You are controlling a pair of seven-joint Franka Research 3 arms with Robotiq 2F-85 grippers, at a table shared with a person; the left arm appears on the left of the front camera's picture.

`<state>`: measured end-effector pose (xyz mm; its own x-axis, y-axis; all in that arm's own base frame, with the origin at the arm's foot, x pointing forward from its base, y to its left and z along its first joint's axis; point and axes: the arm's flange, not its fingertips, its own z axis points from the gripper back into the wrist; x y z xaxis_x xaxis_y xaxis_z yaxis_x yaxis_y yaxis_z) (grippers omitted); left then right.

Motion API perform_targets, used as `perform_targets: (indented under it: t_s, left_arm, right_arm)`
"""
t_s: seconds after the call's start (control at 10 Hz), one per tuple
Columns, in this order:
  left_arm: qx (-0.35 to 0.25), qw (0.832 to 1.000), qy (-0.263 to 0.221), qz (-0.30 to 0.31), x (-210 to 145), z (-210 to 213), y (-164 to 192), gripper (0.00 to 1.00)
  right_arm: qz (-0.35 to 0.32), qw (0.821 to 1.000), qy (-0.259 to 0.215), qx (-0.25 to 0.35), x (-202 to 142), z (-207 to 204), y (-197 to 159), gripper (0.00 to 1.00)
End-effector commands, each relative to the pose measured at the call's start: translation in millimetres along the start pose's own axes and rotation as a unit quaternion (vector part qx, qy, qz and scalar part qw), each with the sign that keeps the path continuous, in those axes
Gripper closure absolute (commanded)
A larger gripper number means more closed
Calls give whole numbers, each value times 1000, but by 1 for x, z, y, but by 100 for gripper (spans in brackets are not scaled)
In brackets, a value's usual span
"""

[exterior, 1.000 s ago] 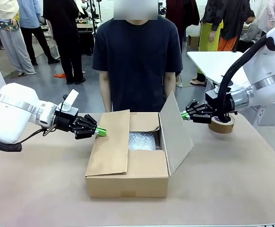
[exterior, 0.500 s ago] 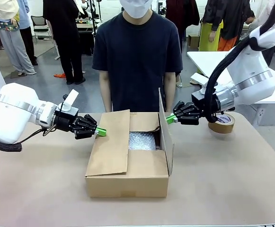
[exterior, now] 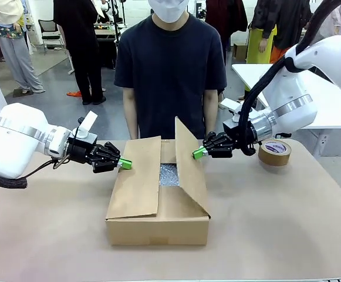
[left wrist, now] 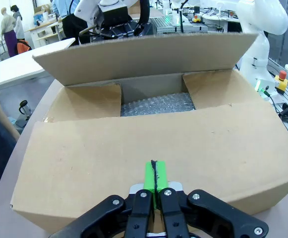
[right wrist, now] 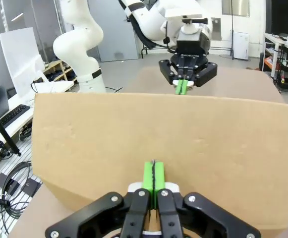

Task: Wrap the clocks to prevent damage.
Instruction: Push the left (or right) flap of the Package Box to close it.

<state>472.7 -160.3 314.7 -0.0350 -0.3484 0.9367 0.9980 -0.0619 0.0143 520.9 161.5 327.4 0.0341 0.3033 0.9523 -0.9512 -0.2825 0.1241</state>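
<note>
Count: 2 grippers, 1 box, 1 wad of bubble wrap, 1 tape roll, 1 person at the table.

L to R, front view:
- left gripper (exterior: 125,164), mid-left of frame: green pads pressed together, nothing between them. Tips at the outer edge of the left flap (exterior: 136,179); can't tell if touching. Left wrist view puts the tips (left wrist: 155,181) just over that flap.
- box (exterior: 158,218), centre, lower half: plain brown cardboard. Left flap lies nearly flat over the opening.
- bubble wrap (exterior: 168,174) inside the box, seen thru the gap btw flaps, clear/silvery. Can't tell what's in it.
- right flap (exterior: 189,161) tilted inward over the opening.
- right gripper (exterior: 198,154), just right of centre: pads pressed together, empty, tips against the right flap's outer face.
- tape roll (exterior: 274,152), right of frame, brown, lying flat on the table, apart from the box.

Table (exterior: 276,229): tan, matte. Person (exterior: 170,70) in a dark tee stands top centre, behind the box. Room: grey floor, other ppl standing at the back, white table upper right.
</note>
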Motion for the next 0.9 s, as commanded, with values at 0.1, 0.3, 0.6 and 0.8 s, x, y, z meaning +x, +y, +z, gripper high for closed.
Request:
perform_targets:
  t_s: [0.1, 0.3, 0.6, 0.8]
  left_arm:
    - [4, 1000, 8, -1, 0, -3, -1, 100]
    - [4, 1000, 8, -1, 0, -3, -1, 100]
    - [4, 1000, 8, -1, 0, -3, -1, 100]
    - [4, 1000, 8, -1, 0, -3, -1, 100]
  right_arm:
    - [-55, 997, -11, -62, -9, -14, -18, 99]
    - [-69, 995, -1, -72, -19, -24, -15, 99]
    - [-75, 995, 34, -58, -40, -33, -10, 99]
    - [-51, 996, 47, -47, -38, -31, -5, 99]
